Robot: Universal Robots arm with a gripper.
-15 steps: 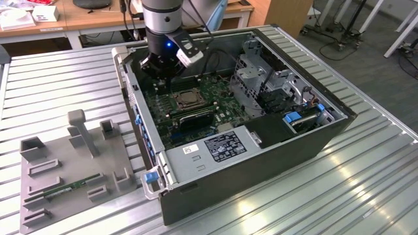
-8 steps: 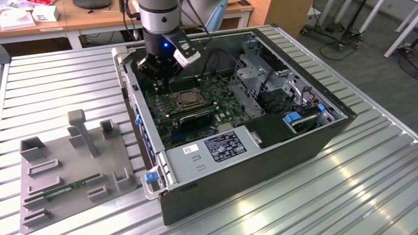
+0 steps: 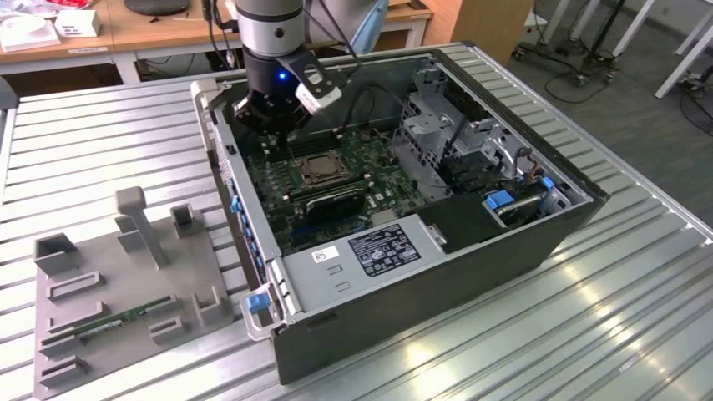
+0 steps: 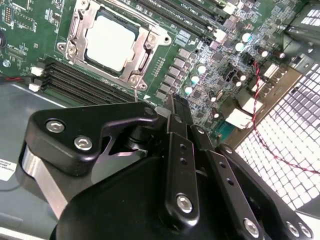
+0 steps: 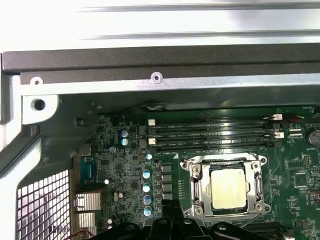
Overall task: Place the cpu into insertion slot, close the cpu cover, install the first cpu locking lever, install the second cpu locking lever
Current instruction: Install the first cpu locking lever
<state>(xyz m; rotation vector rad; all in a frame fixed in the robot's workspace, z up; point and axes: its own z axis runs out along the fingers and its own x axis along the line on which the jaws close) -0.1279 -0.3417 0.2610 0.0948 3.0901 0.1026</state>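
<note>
The claw (image 4: pixel 177 106) hangs empty, tips pressed together, inside an open computer case (image 3: pixel 579 200) on a ribbed bench (image 3: pixel 100 142). Nearby, the cpu (image 4: pixel 111 42) lies in the insertion slot (image 4: pixel 131 78), framed by the lowered cpu cover (image 4: pixel 80 27).

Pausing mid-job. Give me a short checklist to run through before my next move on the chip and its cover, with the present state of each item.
1. Chip seated: ok. It lies flat and square inside the frame in both wrist views.
2. Cover lowered: ok. The metal frame lies around the chip's edges.
3. Cover locked down at its sides: cannot tell.
4. Claw empty: ok. It is shut, with nothing between its fingers.
5. Claw off the chip: ok. Its tips sit beside the cover's corner.
6. Claw clear of the board: cannot tell.
</note>
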